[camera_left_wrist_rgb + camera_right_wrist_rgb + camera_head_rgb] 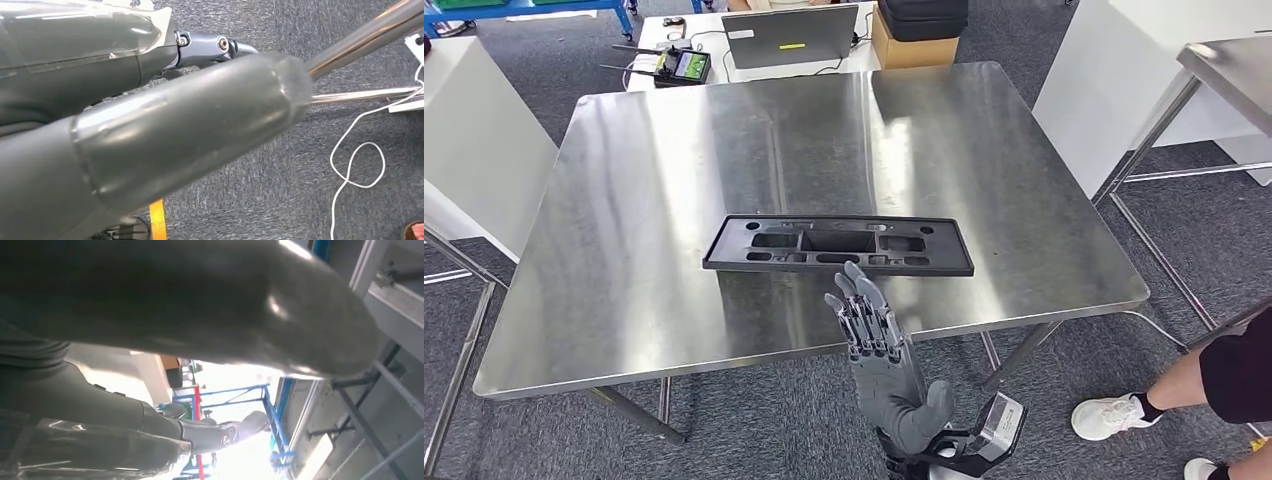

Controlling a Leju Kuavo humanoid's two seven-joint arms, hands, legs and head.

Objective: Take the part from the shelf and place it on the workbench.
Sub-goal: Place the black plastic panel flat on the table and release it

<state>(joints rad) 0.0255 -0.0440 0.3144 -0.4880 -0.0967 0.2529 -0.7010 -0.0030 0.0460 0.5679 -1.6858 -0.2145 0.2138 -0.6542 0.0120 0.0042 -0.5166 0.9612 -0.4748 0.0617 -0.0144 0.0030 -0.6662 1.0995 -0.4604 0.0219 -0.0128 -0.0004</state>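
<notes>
Black plastic part (838, 245) lies flat on the steel workbench (624, 250), near its front edge, so placement looks done and what's left is likely just pulling the arm clear. Right hand (876, 340) hovers just in front of the part, fingers straight and slightly apart, holding nothing, tips close to the part's near edge but contact hard to call. Left hand (150, 125) is a close blurry grey thumb over carpet, finger state can't be told; shelf not identifiable, a person's leg (1184, 385) and shoe at the right edge are cut off
</notes>
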